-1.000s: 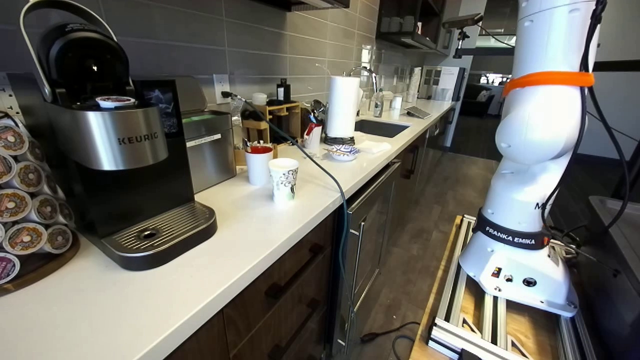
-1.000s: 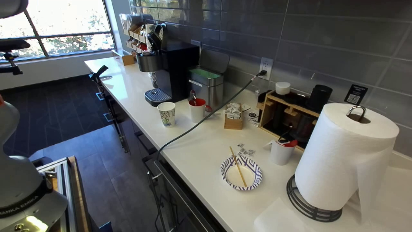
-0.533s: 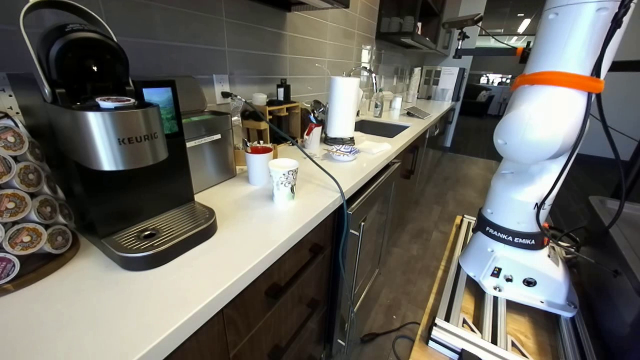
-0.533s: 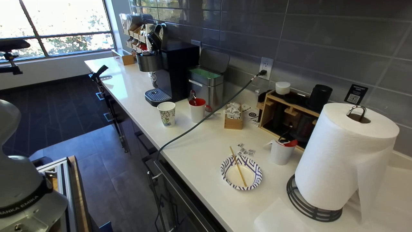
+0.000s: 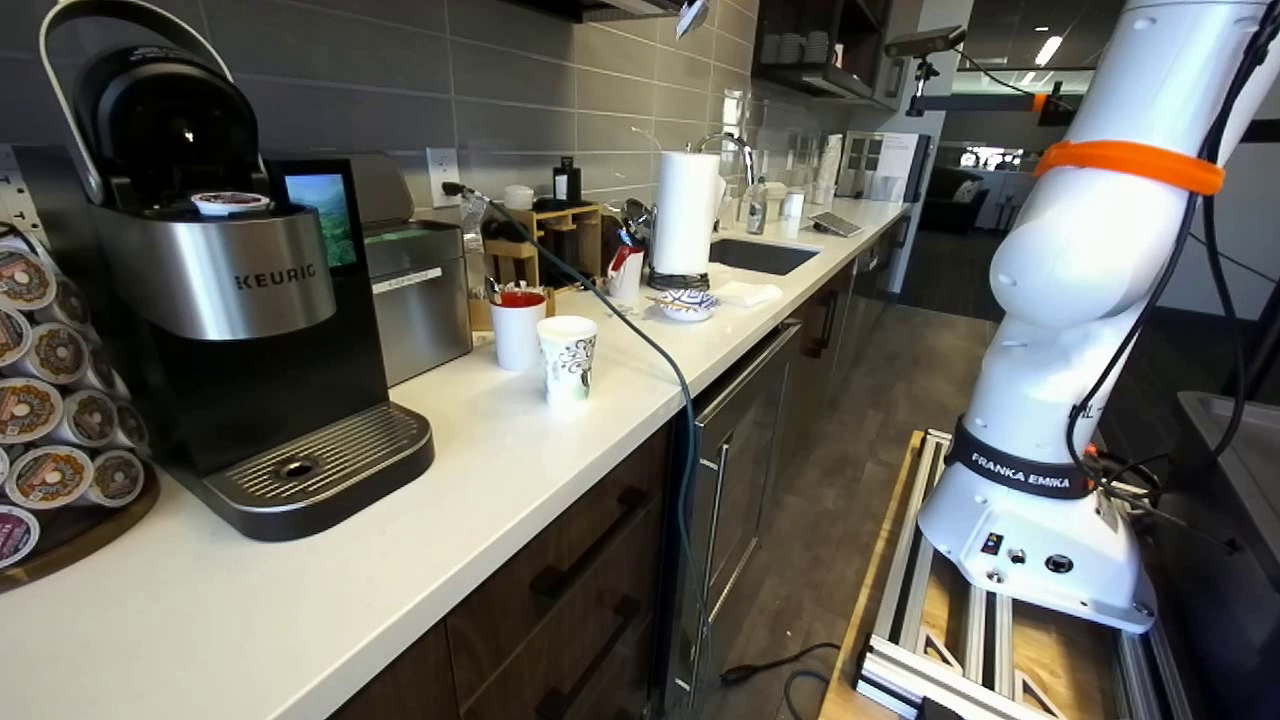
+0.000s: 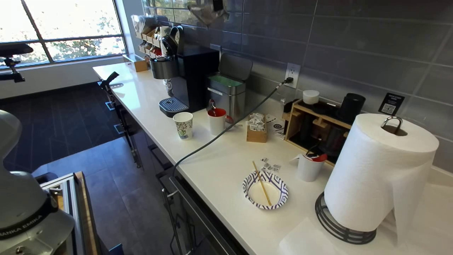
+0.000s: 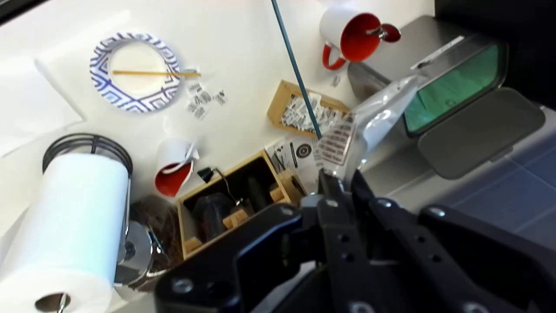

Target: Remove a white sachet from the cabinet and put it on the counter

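Observation:
In the wrist view my gripper (image 7: pixel 342 181) is shut on a clear and whitish sachet (image 7: pixel 362 126) with a printed label, gripped at its near end. The sachet also hangs at the top edge of both exterior views (image 5: pixel 692 18) (image 6: pixel 208 13), high above the counter (image 5: pixel 520 480) in front of the tiled wall. A dark fingertip (image 6: pixel 218 4) shows above it in an exterior view; the rest of the gripper is out of view there. An overhead cabinet's dark underside (image 5: pixel 612 10) shows at the top of an exterior view; its inside is hidden.
A coffee maker (image 5: pixel 270 280), open metal bin (image 6: pixel 226 92), paper cup (image 6: pixel 183 125), red-lined mug (image 6: pixel 216 122), sachet box (image 6: pixel 256 131), patterned bowl (image 6: pixel 265 191) and paper towel roll (image 6: pixel 382 173) stand on the counter. A cable (image 6: pixel 226 131) crosses over it from the wall outlet.
The arm's upper part has leaned to the right in an exterior view. The sachet and a fingertip have come into sight at the top edges of the exterior views.

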`<move>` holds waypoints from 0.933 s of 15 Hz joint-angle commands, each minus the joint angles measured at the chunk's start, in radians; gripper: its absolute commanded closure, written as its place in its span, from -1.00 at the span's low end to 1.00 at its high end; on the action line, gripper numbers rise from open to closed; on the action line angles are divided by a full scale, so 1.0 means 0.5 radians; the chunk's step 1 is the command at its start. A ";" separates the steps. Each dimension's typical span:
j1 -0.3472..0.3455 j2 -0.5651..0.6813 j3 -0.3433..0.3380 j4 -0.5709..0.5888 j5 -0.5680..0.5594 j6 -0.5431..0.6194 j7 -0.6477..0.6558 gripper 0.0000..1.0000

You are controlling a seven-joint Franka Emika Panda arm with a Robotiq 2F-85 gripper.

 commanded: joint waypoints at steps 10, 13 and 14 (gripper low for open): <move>0.053 -0.239 -0.107 -0.693 -0.008 0.008 -0.167 0.83; 0.080 -0.233 -0.089 -0.727 -0.004 0.058 -0.214 0.96; 0.092 -0.228 -0.088 -0.770 0.034 0.120 -0.223 0.96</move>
